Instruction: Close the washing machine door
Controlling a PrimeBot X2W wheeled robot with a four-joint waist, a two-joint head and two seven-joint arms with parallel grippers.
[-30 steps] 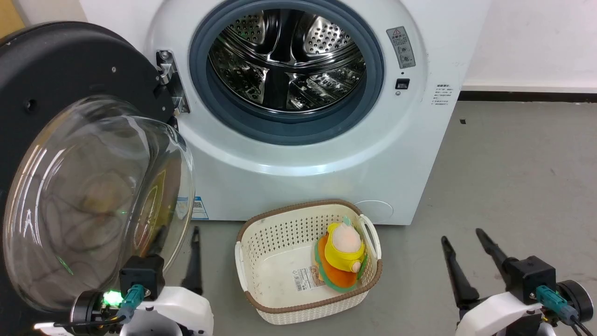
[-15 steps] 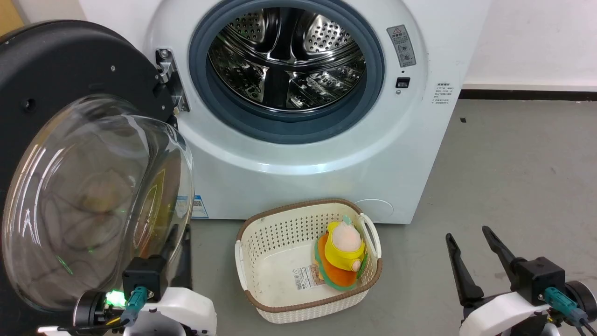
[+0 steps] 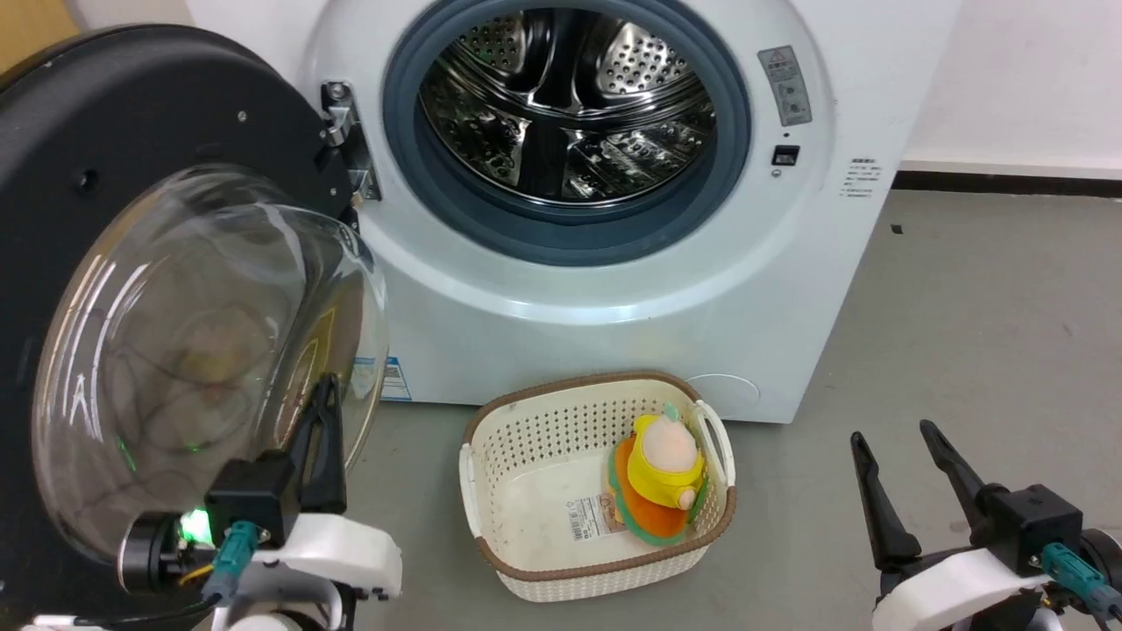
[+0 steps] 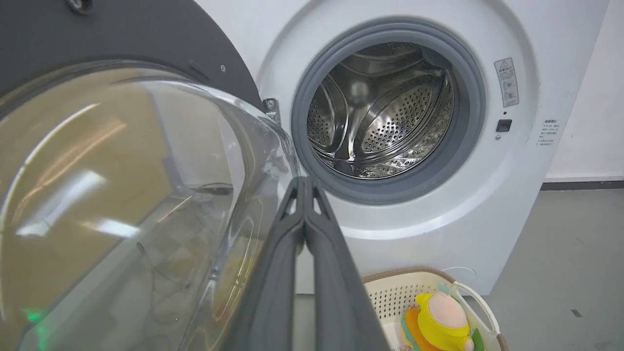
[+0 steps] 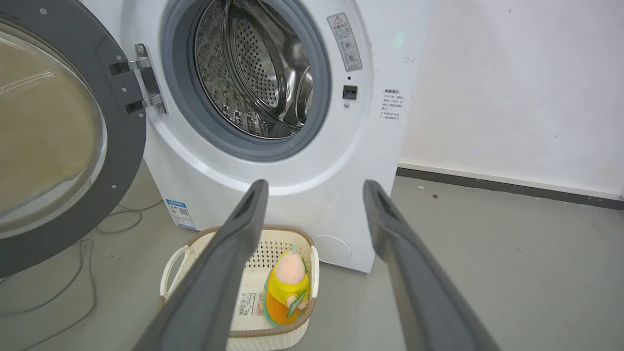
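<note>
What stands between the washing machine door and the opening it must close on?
Nothing visible in the opening of the washing machine. The shut left claw is beside the glass bowl of the washing machine door, on its inner side, so it may be in the swing. The basket sits lower, on the floor.

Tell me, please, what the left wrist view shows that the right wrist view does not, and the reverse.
The left wrist view adds the left gripper, fingers pressed shut, close beside the bulging glass of the washing machine door; whether they touch it I cannot tell.
The right wrist view adds the right gripper, fingers spread open, and the blue label low on the washing machine.
Both show the door swung open, the steel drum, and the cream basket holding a plush toy on the floor.
</note>
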